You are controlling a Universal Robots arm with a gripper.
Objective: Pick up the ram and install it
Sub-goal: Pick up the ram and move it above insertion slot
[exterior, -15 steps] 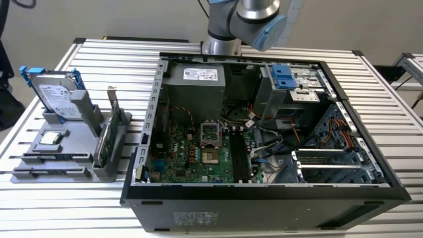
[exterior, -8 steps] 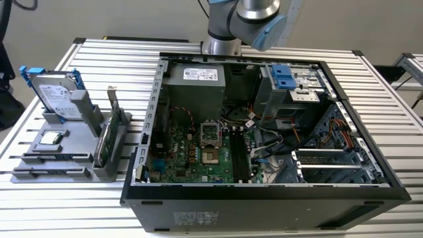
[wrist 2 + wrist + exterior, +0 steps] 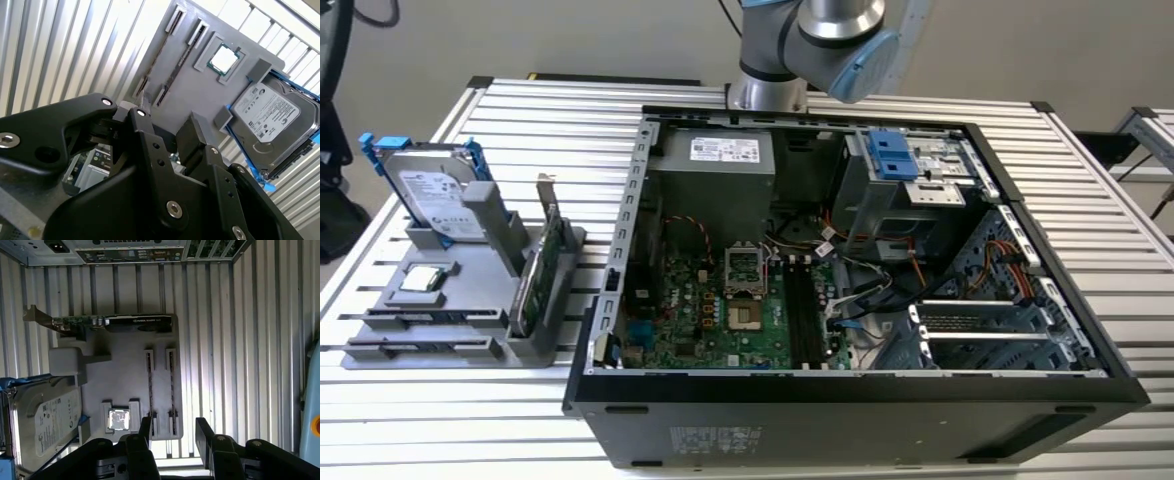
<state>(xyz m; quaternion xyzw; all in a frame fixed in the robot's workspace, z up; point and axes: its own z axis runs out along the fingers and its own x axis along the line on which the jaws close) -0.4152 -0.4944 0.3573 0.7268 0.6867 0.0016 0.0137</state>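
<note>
A grey holder [image 3: 470,292] sits on the slatted table [image 3: 454,420] at the exterior view's left, just beside the open case [image 3: 854,395]. In the holder a hard drive [image 3: 434,195] leans at the far end and a CPU [image 3: 423,280] lies flat in a square pocket. A card [image 3: 540,270] stands on edge along the side nearest the case. The ram [image 3: 150,390] stands on edge in a pair of slots next to the CPU, with a like stick [image 3: 172,390] in the pair beside it. Both are seen edge-on as thin dark lines, so their chips cannot be made out. The case holds a green motherboard [image 3: 707,320], a grey power supply [image 3: 720,165] at the far side and loose cables [image 3: 854,290] to the right. The gripper [image 3: 174,422] hangs well above the holder with its jaws wide apart and nothing between them. In the first wrist view its fingers [image 3: 146,426] frame the sticks' ends. In the second wrist view the gripper's black body hides one end of the holder. The hard drive is cut off at the edge of the first wrist view, and the arm [image 3: 834,40] at the top of the exterior view.
</note>
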